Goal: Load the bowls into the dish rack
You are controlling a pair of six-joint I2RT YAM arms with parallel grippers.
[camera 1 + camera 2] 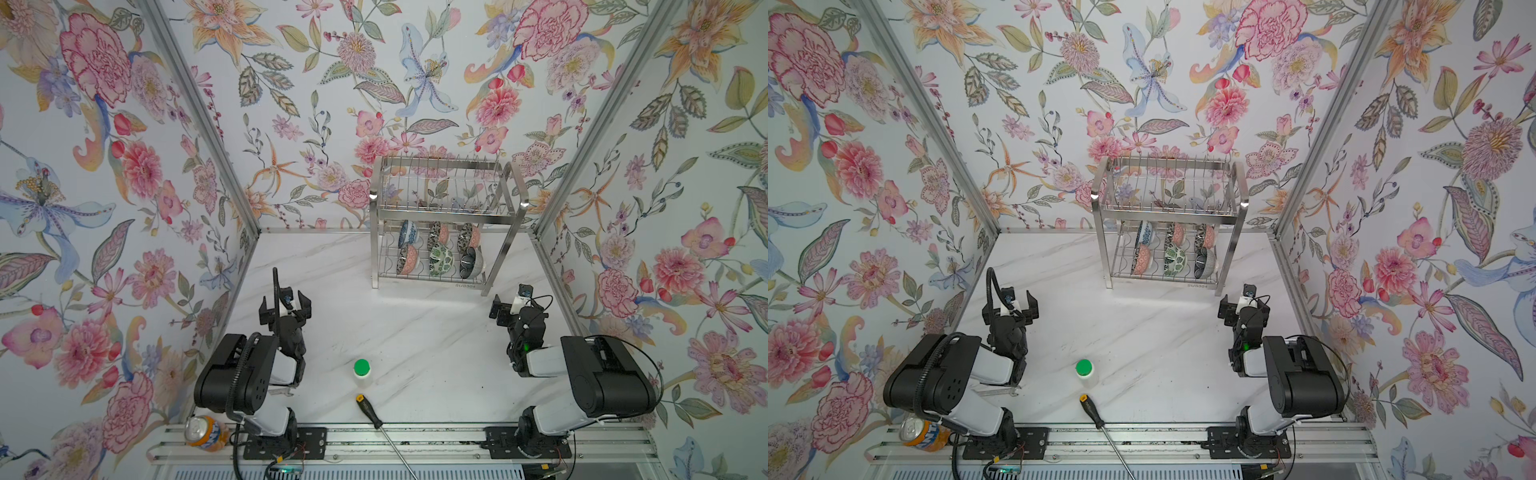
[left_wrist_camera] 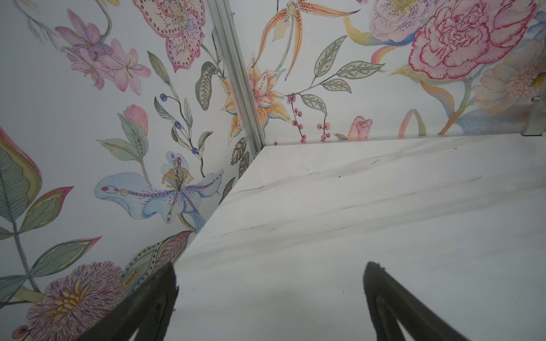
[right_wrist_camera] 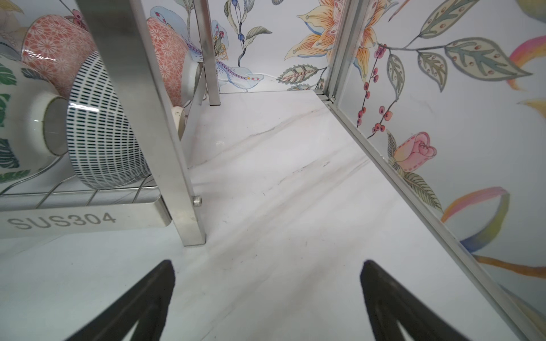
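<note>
Two arms, the left arm (image 1: 232, 374) and the right arm (image 1: 602, 382), are folded low over their bases with forearms pointing toward the far wall. The left gripper (image 1: 286, 303) hangs over the white marble tabletop (image 1: 415, 332), jaws spread wide with nothing between them. Its wrist view shows only bare marble and the wall corner ahead of the fingertips (image 2: 165, 283). Behind it and to its right stand a green-capped bottle (image 1: 361, 371) and a black-handled screwdriver (image 1: 368, 409), whose shaft runs out of the picture. An orange soda can (image 1: 205, 432) behind it is partly hidden by the arm's base. The right gripper (image 1: 512, 300) is likewise wide open and empty. Just ahead and slightly to its left stands the dish rack (image 1: 449, 217), against the far wall. All six bowls (image 1: 439, 259) stand on edge on the rack's lower shelf, in two rows of three. In the right wrist view the rack's leg (image 3: 141, 103) covers part of the nearest bowls, and the upper tier is cut off. Flowered wallpaper (image 1: 415, 83) lines all three walls.
</note>
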